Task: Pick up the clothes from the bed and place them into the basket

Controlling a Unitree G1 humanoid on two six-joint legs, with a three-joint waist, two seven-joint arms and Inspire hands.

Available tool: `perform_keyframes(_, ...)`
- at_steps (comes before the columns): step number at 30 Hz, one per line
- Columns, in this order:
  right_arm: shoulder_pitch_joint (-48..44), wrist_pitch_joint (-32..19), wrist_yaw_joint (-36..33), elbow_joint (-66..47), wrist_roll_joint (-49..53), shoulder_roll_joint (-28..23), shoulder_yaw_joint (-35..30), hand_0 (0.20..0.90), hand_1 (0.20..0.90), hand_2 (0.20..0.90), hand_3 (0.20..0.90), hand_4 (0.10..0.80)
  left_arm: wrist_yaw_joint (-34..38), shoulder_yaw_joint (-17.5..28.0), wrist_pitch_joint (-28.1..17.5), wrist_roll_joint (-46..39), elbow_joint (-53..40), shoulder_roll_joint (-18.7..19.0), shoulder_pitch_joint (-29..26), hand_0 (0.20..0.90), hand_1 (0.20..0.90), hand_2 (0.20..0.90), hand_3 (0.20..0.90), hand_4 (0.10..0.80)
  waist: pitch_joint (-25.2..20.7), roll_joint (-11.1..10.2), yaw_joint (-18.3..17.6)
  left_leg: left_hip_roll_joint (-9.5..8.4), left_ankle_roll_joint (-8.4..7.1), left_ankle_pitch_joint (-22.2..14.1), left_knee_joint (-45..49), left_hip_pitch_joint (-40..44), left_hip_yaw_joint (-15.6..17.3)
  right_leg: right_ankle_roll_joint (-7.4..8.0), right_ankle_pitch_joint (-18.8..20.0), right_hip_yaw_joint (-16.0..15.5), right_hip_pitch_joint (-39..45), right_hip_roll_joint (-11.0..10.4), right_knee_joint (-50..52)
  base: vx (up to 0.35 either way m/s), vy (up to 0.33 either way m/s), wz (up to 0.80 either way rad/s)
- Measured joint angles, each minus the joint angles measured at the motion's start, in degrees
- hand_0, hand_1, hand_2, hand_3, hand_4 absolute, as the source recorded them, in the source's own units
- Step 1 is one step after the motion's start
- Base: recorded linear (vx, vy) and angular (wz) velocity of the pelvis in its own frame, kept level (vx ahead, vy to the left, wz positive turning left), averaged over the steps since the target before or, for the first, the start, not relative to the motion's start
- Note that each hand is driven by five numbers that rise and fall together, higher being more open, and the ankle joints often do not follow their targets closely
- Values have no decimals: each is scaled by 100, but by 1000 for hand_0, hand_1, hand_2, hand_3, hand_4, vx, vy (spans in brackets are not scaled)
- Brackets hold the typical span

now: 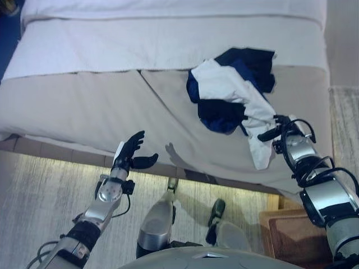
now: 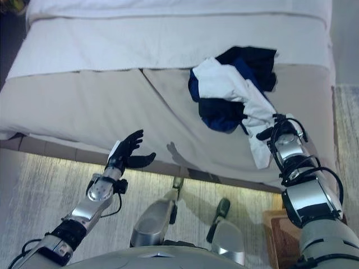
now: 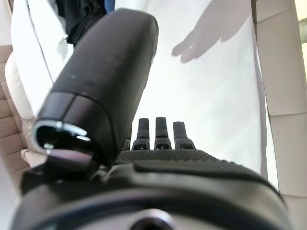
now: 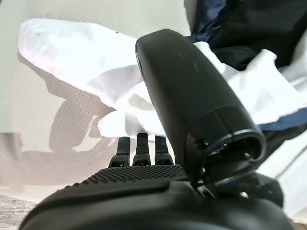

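Observation:
A pile of clothes [image 1: 230, 95] lies on the right part of the bed [image 1: 84, 106]: a white garment [image 1: 247, 103] draped over dark blue and black pieces, its end hanging toward the bed's front edge. My right hand [image 1: 280, 130] is open at that lower end, with straight fingers [image 4: 139, 146] just over the white cloth [image 4: 72, 52]. My left hand [image 1: 132, 151] is open and empty above the bed's front edge, well left of the pile. The bare bed cover [image 3: 216, 86] lies past its fingers. A brown basket [image 1: 291, 232] stands on the floor at the lower right.
The bed has a beige cover and a white sheet [image 1: 168, 39] across the back. A light patterned rug [image 1: 45, 196] lies in front of the bed. A strip of floor [image 1: 343, 123] runs along the bed's right side.

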Motion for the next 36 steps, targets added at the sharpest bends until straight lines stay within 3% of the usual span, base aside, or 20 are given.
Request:
perform_keyframes(3,-111,-91,-46,55,-25,-1,49,900,900,900,900,800,103,-1,-68,-53,1,1,-164,900,900,900,900,800,228,28,19,-31,-1,0,96,-103,-18,33,-146,6,-218,-70,372,-77,7,4)
perform_keyframes(4,-121,-96,-85,78,-25,-1,52,846,846,846,837,737,105,-2,-92,-66,0,1,-189,900,900,900,900,800,232,35,36,-52,-1,0,142,-187,-28,24,-213,3,-355,-106,543,-69,5,6)
perform_keyframes(5,-121,-96,-120,93,-30,-1,52,589,589,589,538,438,121,-2,-92,-68,1,1,-201,900,900,900,900,800,240,42,72,-69,-1,-1,164,-214,-30,25,-282,6,-457,-145,707,-54,2,3)
perform_keyframes(6,-121,-96,-129,104,-33,-1,53,552,552,552,494,394,128,-3,-92,-68,1,1,-199,900,900,900,900,800,243,48,93,-80,-1,0,167,-222,-28,35,-325,8,-501,-167,793,-57,0,3)
perform_keyframes(7,-128,-96,-156,139,-35,-2,53,300,300,300,200,100,142,-5,-95,-68,1,1,-194,900,900,900,900,800,249,60,111,-106,-1,0,175,-231,-41,28,-411,6,-580,-220,983,-48,-2,8)
perform_keyframes(11,-192,-96,-300,164,-160,-3,55,300,300,300,200,100,200,-3,-110,-69,1,21,-132,900,900,900,900,800,274,107,172,-155,-7,-6,234,-359,-112,-1,-630,-17,-874,-328,1467,-17,-8,10)
perform_keyframes(20,-233,-80,-426,15,-370,-11,180,300,300,300,200,100,196,3,-111,-67,-3,20,85,900,900,900,900,800,288,137,246,-118,-1,10,235,-365,-124,7,-647,23,-940,-316,1602,9,2,0)
perform_keyframes(27,-158,3,-359,-687,-374,-194,169,300,300,300,200,100,139,21,-81,-62,-238,22,145,900,900,900,900,800,268,103,80,-75,40,10,-65,300,55,26,-618,147,-324,-278,1204,116,3,-11)
perform_keyframes(32,-144,0,-340,-1275,-415,-538,-21,300,300,300,200,100,83,88,-57,-54,-454,53,141,900,900,900,900,800,149,-108,-40,-24,82,-20,-193,612,188,50,-375,220,106,-179,720,128,-7,-14)
perform_keyframes(36,-31,5,-330,-1806,-334,-622,-118,300,300,300,200,100,70,135,180,-35,-432,125,236,900,900,900,900,800,-208,-460,-169,-11,82,-35,-318,797,279,59,-263,269,394,-98,286,115,2,-11)
